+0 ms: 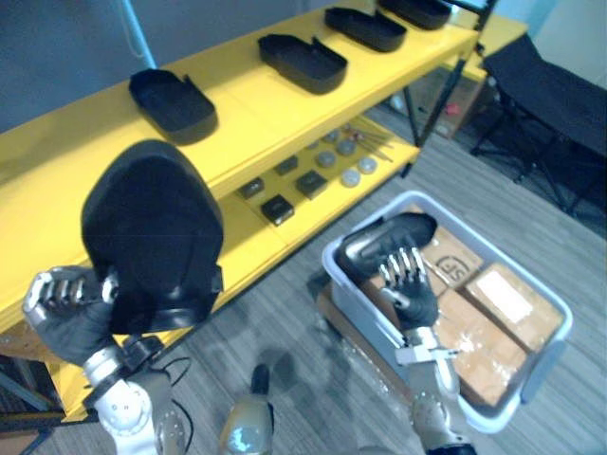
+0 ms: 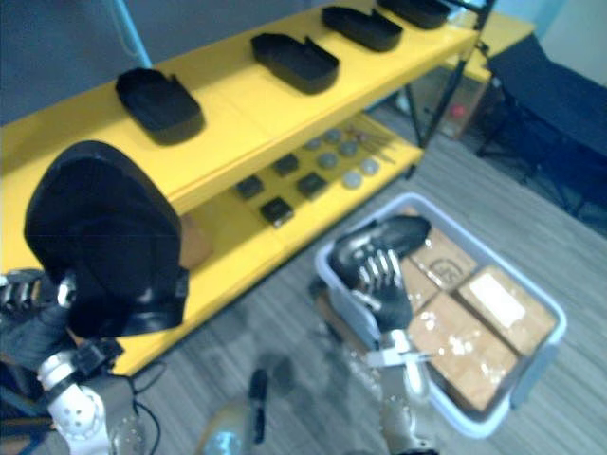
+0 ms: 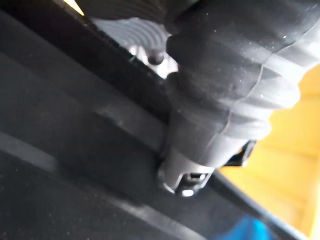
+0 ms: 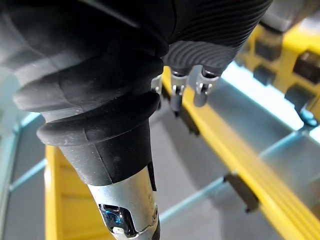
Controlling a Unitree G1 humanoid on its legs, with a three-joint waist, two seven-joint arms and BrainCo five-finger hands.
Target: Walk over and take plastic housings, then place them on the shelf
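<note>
The left hand [image 1: 68,308] has its fingers curled round the lower edge of a black plastic housing [image 1: 152,232] and holds it in the air in front of the yellow shelf [image 1: 251,104]. In the left wrist view the thumb [image 3: 200,145] presses on the housing's dark, matt surface. The housing stands nearly upright along its long axis. Its rounded dome end points up, its wider stepped rim points down, and its hollow inner side faces the head camera.

The right hand [image 1: 413,294] is over a pale plastic bin [image 1: 353,301] on the grey striped carpet [image 1: 285,313]. Its fingers are fairly straight and close together, and their tips are in free air above a second housing, the bin housing [image 1: 375,239]. This one lies in the bin's far-left corner with its glossy back up and its long axis along the bin's wall. Beside it in the bin are at least three brown cardboard boxes [image 1: 474,351].

Four more shelf housings [image 1: 173,102] lie in a row on the top board. They sit hollow side up like shallow trays, well apart, each with its long axis across the board's run. On the lower board [image 1: 237,246] are four small black square parts [image 1: 277,209] and a cluster of round grey discs [image 1: 351,177], too small to count surely.
</note>
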